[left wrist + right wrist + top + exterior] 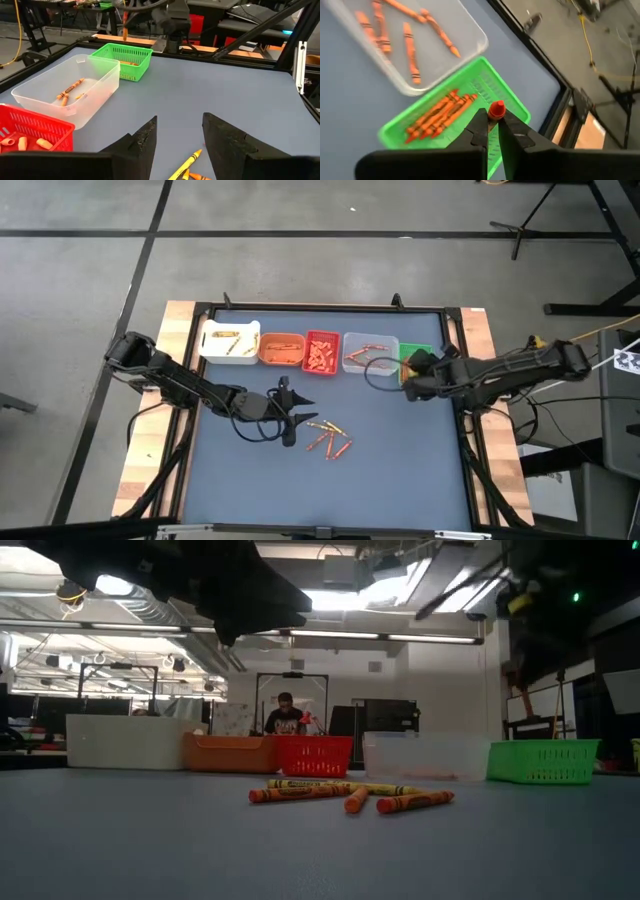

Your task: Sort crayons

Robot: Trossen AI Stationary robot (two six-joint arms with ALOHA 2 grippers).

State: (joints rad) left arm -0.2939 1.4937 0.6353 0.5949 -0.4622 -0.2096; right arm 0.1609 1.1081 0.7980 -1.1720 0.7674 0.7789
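Several orange-red and yellowish crayons (pixel 328 438) lie loose on the blue mat; they also show in the low view (pixel 340 796). My left gripper (pixel 298 412) hovers open just left of them, and a yellow crayon (pixel 187 162) lies below its fingers (pixel 180 142). My right gripper (pixel 492 127) is shut on an orange-red crayon (pixel 496 109) over the green bin (pixel 470 85), which holds several crayons. The white (pixel 230 340), orange (pixel 281 348) and clear (pixel 370 353) bins also hold crayons; the red one holds short plain orange pieces. My right gripper pinches the orange-red crayon between its two fingertips (pixel 480 125); one rounded end (pixel 496 106) sticks out past them. The rest of the crayon is hidden by the fingers. In the left wrist view the crayon (pixel 124 25) stands about upright, lifted clear above the green bin.
The five bins stand in a row along the mat's far edge. A black frame rail (pixel 460 440) borders the mat, with wooden table edges (pixel 150 430) outside it. The nearest strip of the mat (pixel 300 490) is bare.
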